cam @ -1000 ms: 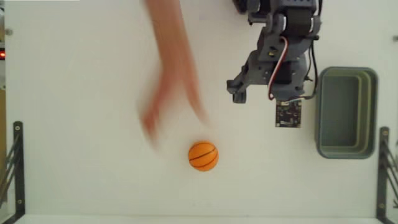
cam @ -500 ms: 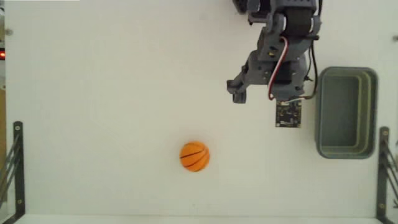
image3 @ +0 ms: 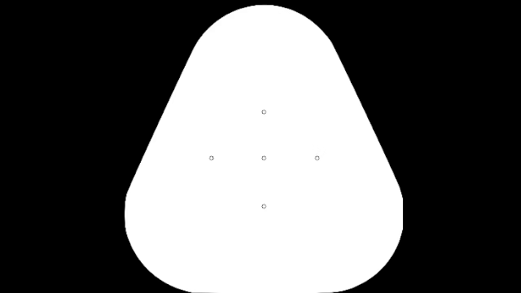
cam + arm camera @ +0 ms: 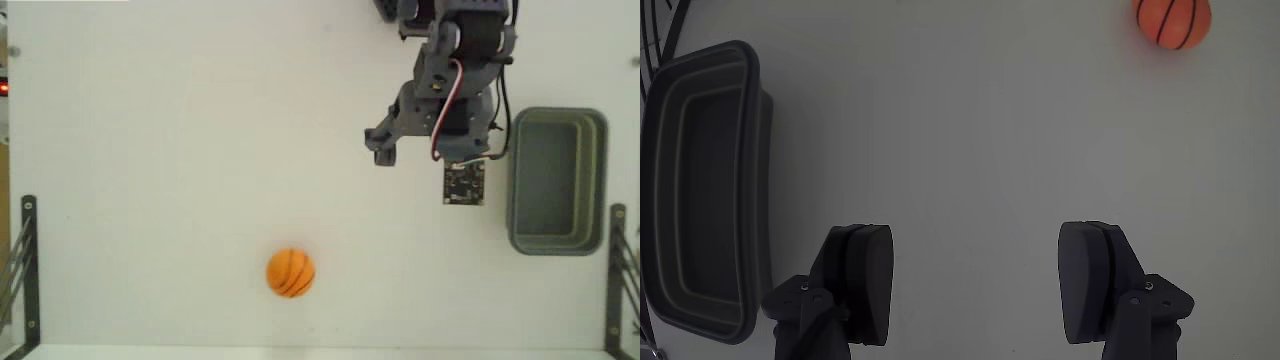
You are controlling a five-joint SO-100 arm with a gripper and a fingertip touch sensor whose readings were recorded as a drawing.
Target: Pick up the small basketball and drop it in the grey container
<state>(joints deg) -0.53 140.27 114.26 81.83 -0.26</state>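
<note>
The small basketball (image 4: 290,272), orange with black seams, lies on the white table near the bottom edge of the fixed view, left of centre. In the wrist view the basketball (image 4: 1173,21) shows at the top right, far beyond the fingers. The grey container (image 4: 515,180) stands at the right of the fixed view, with nothing in its hollow. In the wrist view the container (image 4: 700,52) is at the left. My gripper (image 4: 425,158) hangs beside the container's left side, well away from the ball. The gripper (image 4: 978,270) is open, with bare table between its dark fingers (image 4: 862,280).
Black metal brackets stand at the table's lower left (image 4: 28,270) and lower right (image 4: 612,270) corners in the fixed view. A small circuit board (image 4: 465,182) hangs from the arm next to the container.
A person's hand that was over the table a second ago has left the view. The basketball has rolled left and toward the bottom edge in the fixed view. The arm has not moved.
</note>
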